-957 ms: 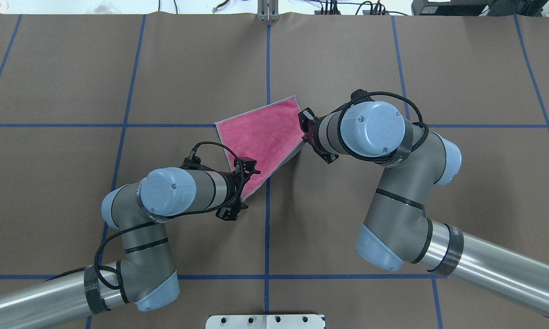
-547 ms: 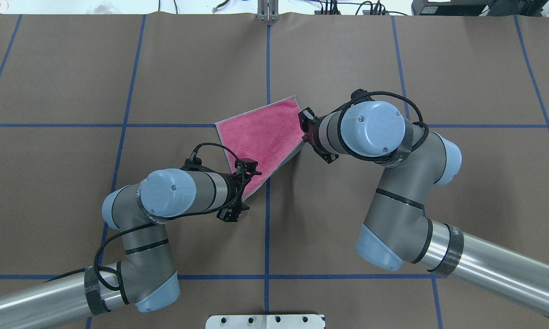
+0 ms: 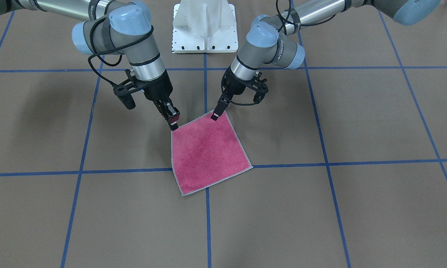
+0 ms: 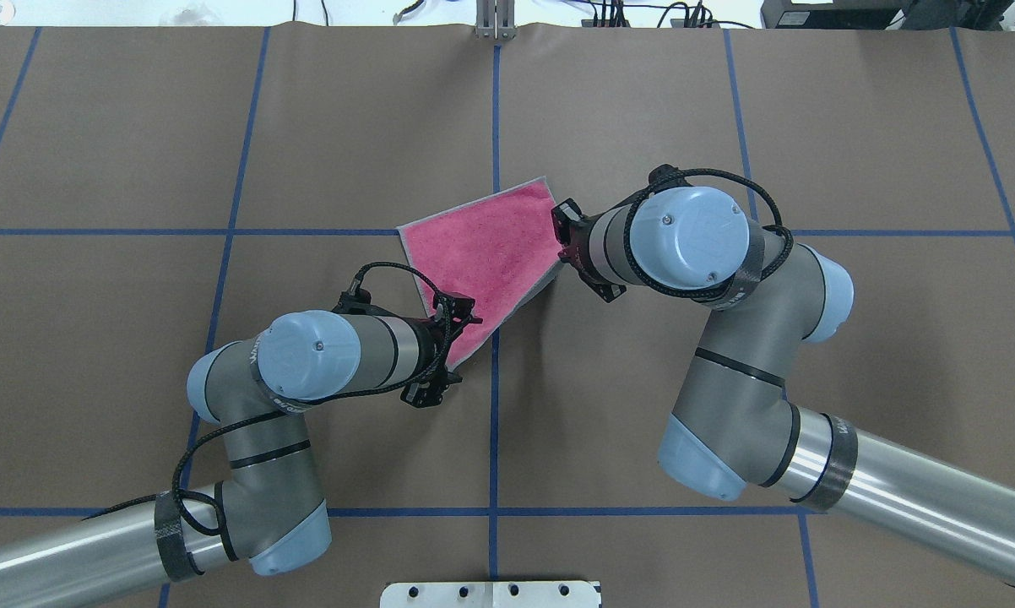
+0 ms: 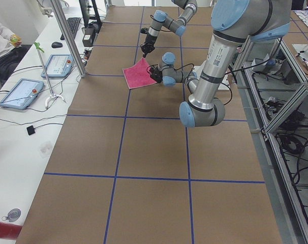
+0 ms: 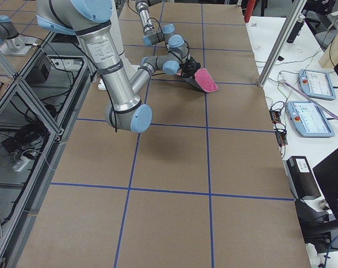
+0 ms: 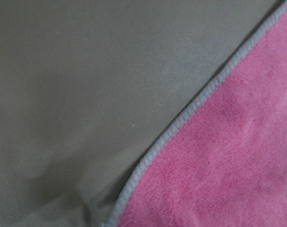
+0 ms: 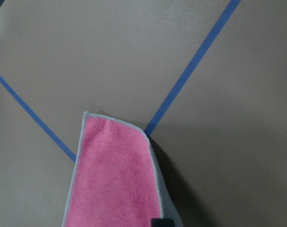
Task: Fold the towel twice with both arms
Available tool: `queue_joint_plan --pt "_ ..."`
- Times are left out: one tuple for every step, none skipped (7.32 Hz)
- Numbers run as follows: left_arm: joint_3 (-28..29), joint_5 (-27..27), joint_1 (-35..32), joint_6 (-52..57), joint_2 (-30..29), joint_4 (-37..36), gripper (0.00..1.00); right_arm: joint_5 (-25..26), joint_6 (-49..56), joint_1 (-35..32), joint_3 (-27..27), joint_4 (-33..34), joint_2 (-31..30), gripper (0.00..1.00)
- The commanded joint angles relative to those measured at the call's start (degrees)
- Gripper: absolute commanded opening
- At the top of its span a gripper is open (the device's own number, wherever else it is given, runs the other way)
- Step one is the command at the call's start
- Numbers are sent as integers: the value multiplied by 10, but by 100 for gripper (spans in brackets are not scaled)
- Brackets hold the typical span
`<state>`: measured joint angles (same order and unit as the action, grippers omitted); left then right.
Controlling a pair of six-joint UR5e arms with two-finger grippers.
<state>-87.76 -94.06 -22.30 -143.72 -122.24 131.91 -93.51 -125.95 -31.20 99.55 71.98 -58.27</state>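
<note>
I am watching the small square pink-red terry towel (image 3: 208,152) with the light grey stitched border. It is sitting near the middle of the brown paper-covered table (image 3: 338,216), pink face up and turned at a slant, and it is covering a spot where two blue tape lines (image 3: 78,172) are crossing. The grey and silver right arm (image 3: 134,33) with light blue joint caps is reaching down to it. The thin black fingers of the right gripper (image 3: 174,124) are pinched together on the towel corner nearest to them. The matching left arm (image 3: 264,41) is coming down from the other side, and the left gripper (image 3: 215,116) is pressing its fingers together on the same robot-side edge, close to the next corner. The two grippers are staying apart, with that edge running between them. The edge is sitting a little off the paper - the right side camera is showing a dark shadow under it - while the far edge is resting flat. The right wrist camera is showing a strip of the grey underside beside the pink. The left wrist camera is showing only pink fluff, the stitched border and brown paper - no fingers. The white metal base (image 3: 205,26) is standing behind both arms.
</note>
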Motion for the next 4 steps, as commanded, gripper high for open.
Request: queue_joint_plan --pt "-1 0 -3 1 1 0 82 0 0 0 0 0 0 0" --pt "-3 0 -5 4 1 0 79 0 0 0 2 0 0 0" --pt "-4 0 -6 5 2 -1 79 0 0 0 3 0 0 0" --pt "-5 0 -9 6 3 -1 74 0 0 0 3 0 0 0"
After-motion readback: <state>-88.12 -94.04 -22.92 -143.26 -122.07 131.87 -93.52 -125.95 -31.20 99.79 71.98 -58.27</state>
